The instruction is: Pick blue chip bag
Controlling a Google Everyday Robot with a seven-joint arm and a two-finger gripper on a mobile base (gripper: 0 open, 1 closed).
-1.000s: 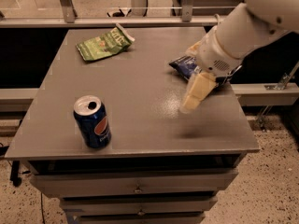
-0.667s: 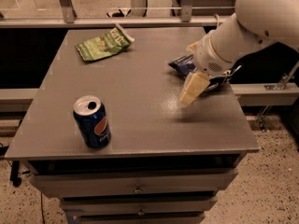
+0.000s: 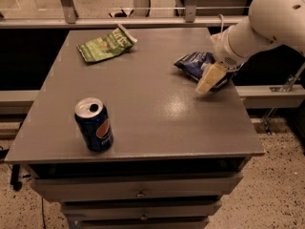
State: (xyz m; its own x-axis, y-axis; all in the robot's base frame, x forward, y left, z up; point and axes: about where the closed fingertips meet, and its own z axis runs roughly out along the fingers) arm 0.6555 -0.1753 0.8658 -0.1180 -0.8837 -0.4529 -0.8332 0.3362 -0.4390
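The blue chip bag (image 3: 193,62), a crumpled dark-blue foil bag with white markings, lies near the right edge of the grey table (image 3: 152,123). My gripper (image 3: 208,80), cream-coloured at the end of the white arm (image 3: 267,18), hangs at the bag's near right side and covers part of it. It is low over the table and overlaps the bag in this view. I cannot tell whether it touches the bag.
A green chip bag (image 3: 107,45) lies at the back left. A blue soda can (image 3: 94,124) stands upright at the front left. Drawers sit under the table top. A railing runs behind the table, with floor to the right.
My gripper has moved a little to the right and away from the front edge, closer onto the blue chip bag. The bags and the can have not moved.
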